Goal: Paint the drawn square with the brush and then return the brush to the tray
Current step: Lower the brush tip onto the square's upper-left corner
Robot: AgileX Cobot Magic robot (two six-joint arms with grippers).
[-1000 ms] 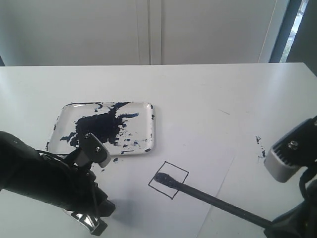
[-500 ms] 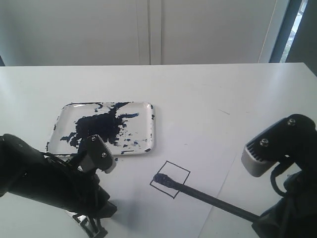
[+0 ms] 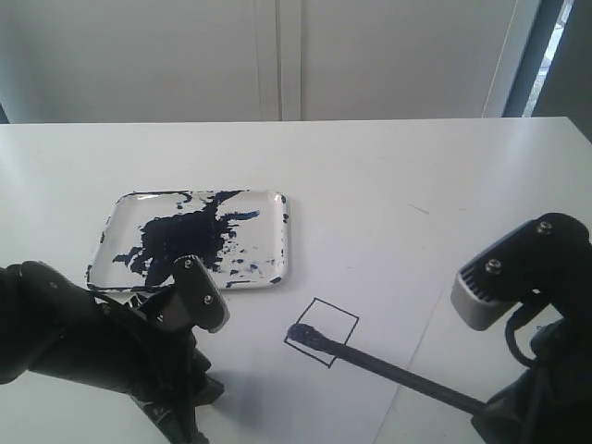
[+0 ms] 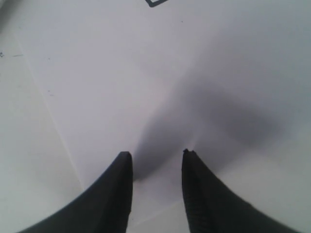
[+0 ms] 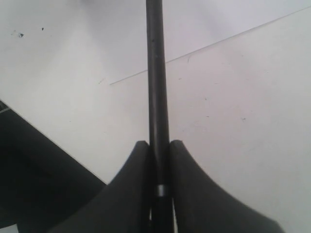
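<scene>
My right gripper (image 5: 158,144) clamps the brush (image 3: 388,368), handle cut off at 5 o'clock, tip at 9 o'clock in the drawn square (image 3: 321,331). My left gripper (image 4: 155,154) gapes empty, masking the 6 o'clock rim of the tray (image 3: 268,205).

No legible text, seemingly.

Matte black arms (image 3: 65,342) carry pale grey screw-topped blocks (image 3: 490,296), black cables (image 3: 511,340) and tapered black jaws.
</scene>
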